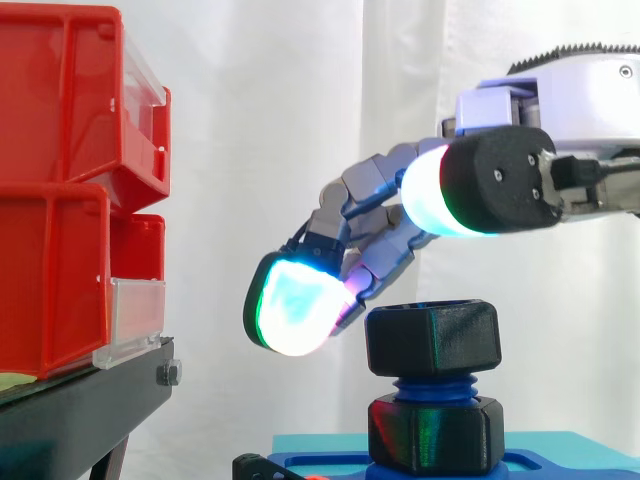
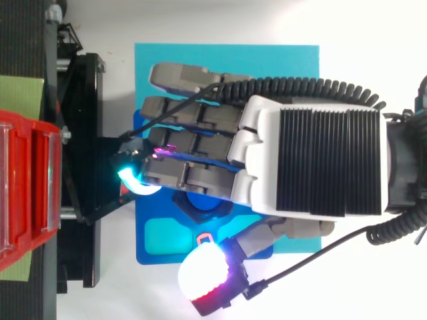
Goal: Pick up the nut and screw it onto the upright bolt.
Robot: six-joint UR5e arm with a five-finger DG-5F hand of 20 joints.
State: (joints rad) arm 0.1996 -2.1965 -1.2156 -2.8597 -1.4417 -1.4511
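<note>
The black nut [image 1: 432, 338] sits on top of the upright blue bolt [image 1: 432, 386]. A few threads show between it and a second black hex piece [image 1: 435, 432] at the bolt's foot. The bolt stands on the blue plate [image 1: 570, 448], near the plate's middle. The hand [image 2: 313, 160] hangs just above the nut's top, fingers loosely stretched and thumb spread wide, grasping nothing. Whether a finger brushes the nut I cannot tell.

The nut looks barely started, so the step in hand is probably turning it down. That calls for setting fingers and thumb on opposite flats, keeping the nut level, and twisting without side push, so the threads do not cross.

Two red bins [image 1: 60, 200] are stacked on the black stand [image 1: 80, 400], with clear front panels; their contents are hidden
</note>
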